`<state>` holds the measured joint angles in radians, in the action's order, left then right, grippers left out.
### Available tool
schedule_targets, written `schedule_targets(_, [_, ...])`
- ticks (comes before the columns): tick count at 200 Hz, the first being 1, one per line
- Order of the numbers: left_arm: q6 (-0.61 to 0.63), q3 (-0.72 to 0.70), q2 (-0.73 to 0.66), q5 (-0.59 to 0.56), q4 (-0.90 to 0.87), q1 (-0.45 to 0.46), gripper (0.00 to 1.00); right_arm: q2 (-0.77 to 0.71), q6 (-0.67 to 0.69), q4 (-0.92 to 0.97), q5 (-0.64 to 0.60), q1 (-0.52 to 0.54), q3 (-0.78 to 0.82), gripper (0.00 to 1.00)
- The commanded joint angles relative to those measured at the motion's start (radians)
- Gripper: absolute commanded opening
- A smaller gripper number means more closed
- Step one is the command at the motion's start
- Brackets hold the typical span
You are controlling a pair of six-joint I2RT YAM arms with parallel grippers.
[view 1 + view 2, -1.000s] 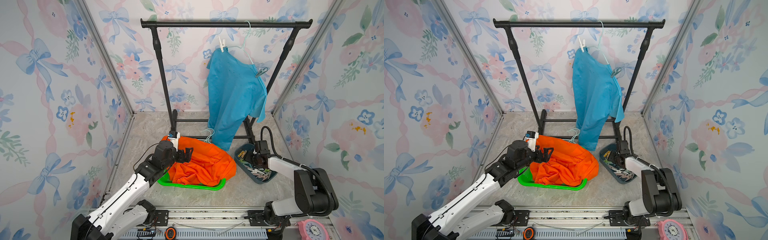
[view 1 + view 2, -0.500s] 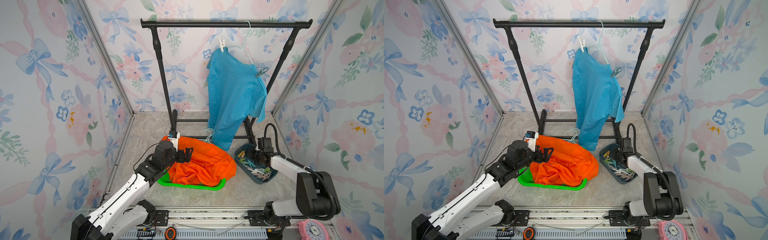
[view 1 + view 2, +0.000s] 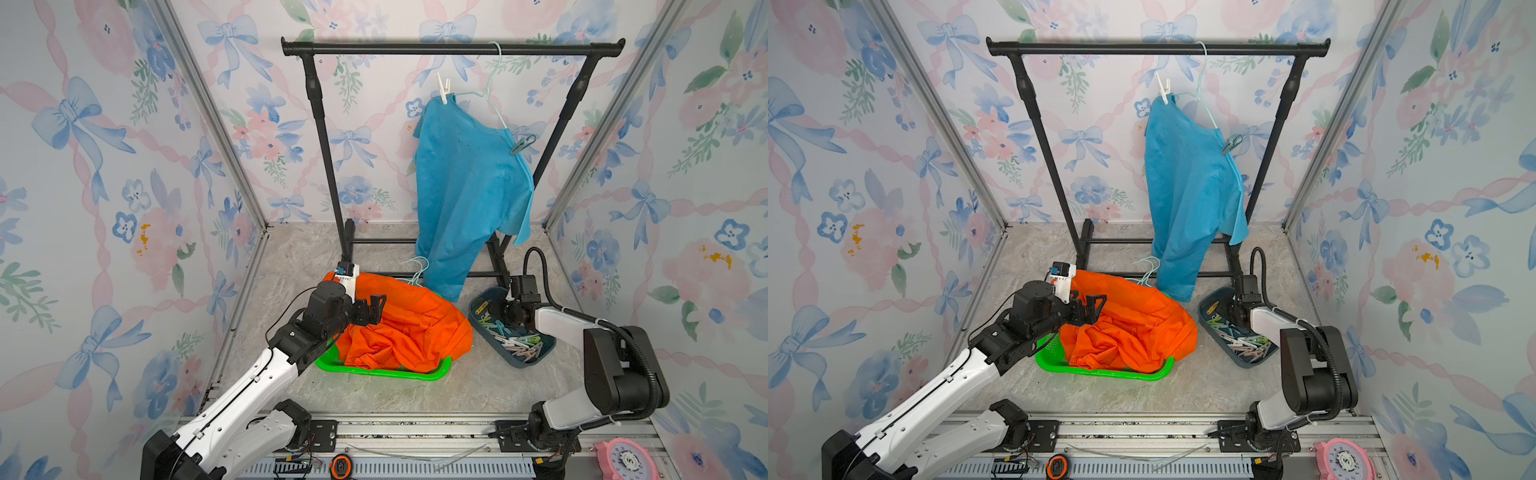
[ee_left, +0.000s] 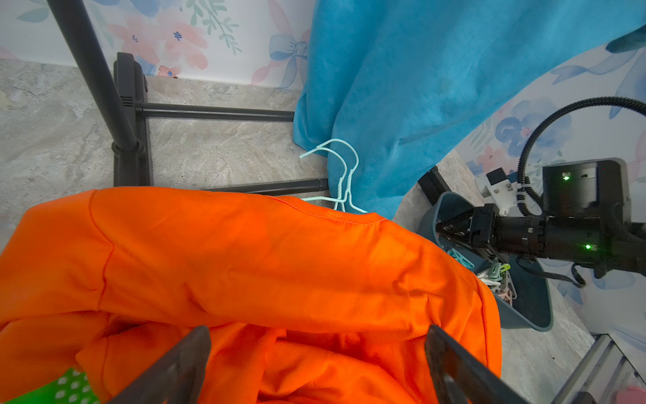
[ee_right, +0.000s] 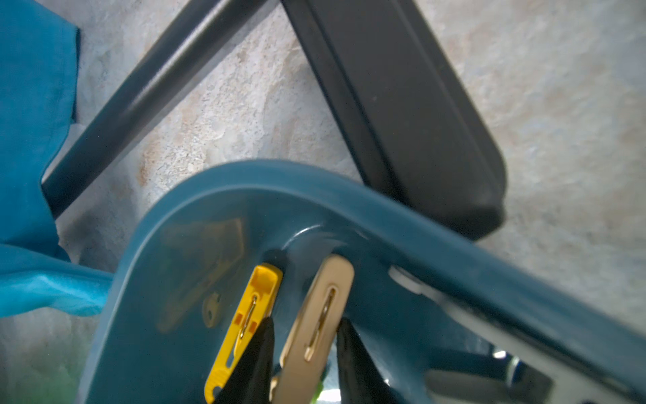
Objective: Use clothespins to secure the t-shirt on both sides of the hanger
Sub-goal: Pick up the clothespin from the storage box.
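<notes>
A blue t-shirt point(image 3: 469, 178) hangs on a pale hanger point(image 3: 494, 83) from the rack, with a white clothespin point(image 3: 444, 87) on one shoulder and a teal one point(image 3: 523, 144) on the other. An orange t-shirt point(image 3: 407, 324) lies heaped in a green basket point(image 3: 374, 370). My left gripper point(image 4: 318, 332) hovers open just over the orange cloth. Loose clothespins point(image 3: 515, 340) fill a teal tray point(image 3: 519, 361). My right gripper point(image 5: 307, 321) reaches into the tray's far end, its fingers closing around a cream clothespin point(image 5: 321, 307). A yellow clothespin point(image 5: 251, 307) lies beside it.
The black rack point(image 3: 449, 49) stands at the back; its foot point(image 5: 402, 105) lies right beside the tray's rim. Spare pale hangers point(image 3: 417, 266) rest on the floor behind the basket. A pink timer point(image 3: 623, 457) sits at the front right.
My right gripper's jaws have narrowed around the cream clothespin in the tray, and its wrist shifted slightly. The left arm has stayed still.
</notes>
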<state>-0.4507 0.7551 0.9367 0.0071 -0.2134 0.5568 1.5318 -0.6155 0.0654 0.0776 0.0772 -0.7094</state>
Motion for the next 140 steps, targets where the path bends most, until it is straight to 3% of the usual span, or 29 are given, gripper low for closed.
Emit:
schedule_targets(1, [-0.009, -0.005, 0.002, -0.007, -0.013, 0.005, 0.98, -0.019, -0.003, -0.009, 0.003, -0.01, 0.008, 0.26])
schedule_targets(25, [-0.011, -0.004, 0.006, -0.008, -0.013, 0.005, 0.97, -0.015, -0.003, -0.019, 0.016, -0.012, 0.008, 0.17])
schedule_targets(73, [-0.007, 0.002, 0.008, -0.013, -0.012, 0.005, 0.97, -0.036, -0.003, 0.006, 0.025, -0.01, -0.003, 0.13])
schedule_targets(106, [0.008, 0.039, 0.039, -0.006, -0.008, 0.006, 0.97, -0.12, 0.019, 0.082, 0.036, -0.01, -0.021, 0.11])
schedule_targets(140, [0.099, 0.125, 0.086, -0.019, 0.038, 0.013, 0.96, -0.248, 0.072, 0.226, 0.041, -0.012, -0.08, 0.09])
